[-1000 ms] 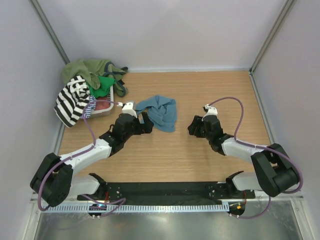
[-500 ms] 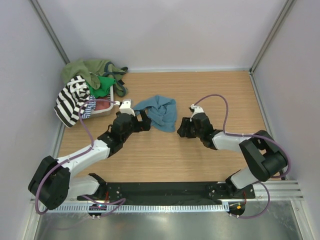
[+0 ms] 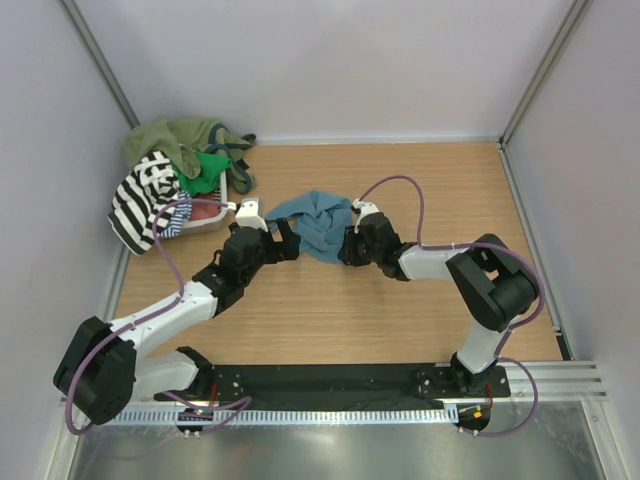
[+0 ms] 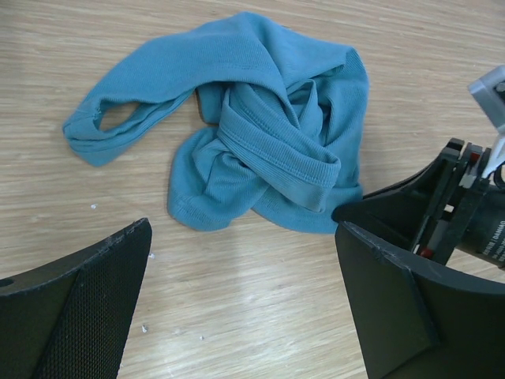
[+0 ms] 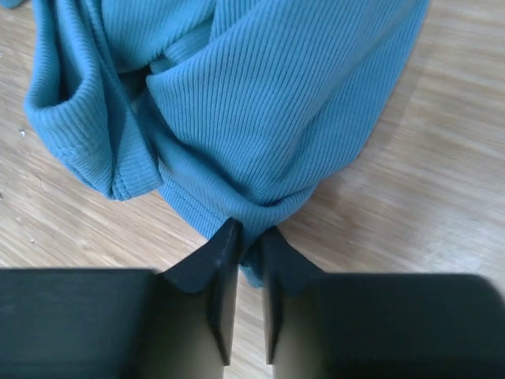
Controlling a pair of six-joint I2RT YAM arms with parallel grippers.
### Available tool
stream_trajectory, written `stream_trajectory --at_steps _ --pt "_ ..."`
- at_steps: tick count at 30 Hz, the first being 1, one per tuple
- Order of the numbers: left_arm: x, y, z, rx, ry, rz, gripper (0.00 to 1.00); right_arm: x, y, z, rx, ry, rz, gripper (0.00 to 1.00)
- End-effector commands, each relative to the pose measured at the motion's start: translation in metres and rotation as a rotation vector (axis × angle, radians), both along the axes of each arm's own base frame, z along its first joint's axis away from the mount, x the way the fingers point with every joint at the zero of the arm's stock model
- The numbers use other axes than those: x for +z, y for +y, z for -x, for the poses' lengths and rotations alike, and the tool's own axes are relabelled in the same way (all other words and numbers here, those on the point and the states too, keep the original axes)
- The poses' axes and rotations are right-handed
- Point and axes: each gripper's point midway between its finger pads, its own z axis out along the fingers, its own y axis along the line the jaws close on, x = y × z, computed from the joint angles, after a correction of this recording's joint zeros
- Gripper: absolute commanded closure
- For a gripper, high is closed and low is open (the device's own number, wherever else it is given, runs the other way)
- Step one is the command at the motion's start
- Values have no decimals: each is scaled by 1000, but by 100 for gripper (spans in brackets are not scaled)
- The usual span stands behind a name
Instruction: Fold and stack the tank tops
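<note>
Top, left-wrist and right-wrist views of a wooden counter (image 3: 430, 190) enclosed by pale walls. The teal tank top (image 3: 318, 220) lies crumpled on bare wood, midway between the left and right edges and somewhat nearer the far edge than the near one. One strap loop trails out flat toward the left edge, and the ribbed body is bunched in overlapping folds.

The left claw (image 4: 241, 230) stands open at full spread just beside the near-left border of the garment. Its two dark fingers flank the cloth's lower hem without touching it, and nothing lies between them.

The right claw (image 5: 250, 237) meets the garment from the opposite side, at its near-right border. The two fingers are drawn almost together, and a gathered fold of the teal rib knit is pinched in the narrow slot between the tips. The left-wrist view shows the same claw pressed against the cloth's edge.

The remaining tops are heaped in the far left corner, well apart from the teal one. An olive top (image 3: 160, 140) lies farthest back, a green top (image 3: 208, 170) is beside it, and a black-and-white striped top (image 3: 143, 198) hangs toward the left edge. The heap partly covers a white container (image 3: 214, 224).
</note>
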Motion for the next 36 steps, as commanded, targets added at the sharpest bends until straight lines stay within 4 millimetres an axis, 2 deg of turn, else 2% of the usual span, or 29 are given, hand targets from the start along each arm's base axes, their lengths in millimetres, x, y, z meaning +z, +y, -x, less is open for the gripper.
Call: stream_trajectory --at_steps 1,2,3,4,6,7,8,10,11,14,15,17,18,20,21,23,24,27,28,33,36 --pt "10 0 -2 11 -34 18 0 -2 5 -1 18 4 49 80" --pt "10 0 -2 13 -33 16 0 -1 5 1 20 0 54 93" --pt "10 1 -2 13 -33 12 1 2 5 3 28 -13 56 97" --pt "11 0 -2 12 -34 15 0 17 6 4 31 -51 37 99" --pt "11 1 -2 9 -35 10 0 26 -2 13 23 -88 24 99" --pt "11 0 -2 5 -37 10 0 53 -4 15 16 -151 -14 99" --pt "11 -2 -1 -7 -35 13 0 50 -20 19 -27 -171 10 99" --pt "11 -6 -1 -29 -32 9 0 68 -44 27 -107 -231 9 99" --pt "10 -9 -1 -44 -29 10 1 71 -63 23 -200 -263 45 99" --pt "5 -29 2 -139 -9 27 0 82 -92 27 -313 -316 74 99" --pt "10 -34 -1 -154 -17 31 0 83 -93 28 -312 -322 75 99" --pt "-2 -47 -1 -193 34 12 0 81 -93 27 -310 -315 91 99" --pt "11 -59 -6 -218 25 29 1 79 -98 24 -335 -312 111 99" --pt "-10 -72 -4 -242 112 -16 3 77 -101 23 -356 -302 132 99" --pt "-1 -82 -11 -252 107 -13 5 77 -104 21 -378 -305 141 99" --pt "-20 -95 -8 -287 173 -46 9 77 -107 22 -387 -308 143 99" --pt "-15 -102 -12 -293 170 -43 9 80 -108 22 -393 -314 138 99" --pt "-19 -117 -7 -327 196 -46 14 81 -112 22 -412 -322 138 99" --pt "-21 -122 -2 -342 203 -50 19 80 -114 22 -424 -321 147 99" --pt "-36 -130 12 -339 250 -73 35 81 -123 21 -473 -321 160 99" --pt "-49 -129 14 -318 278 -87 37 82 -125 21 -488 -326 163 99"
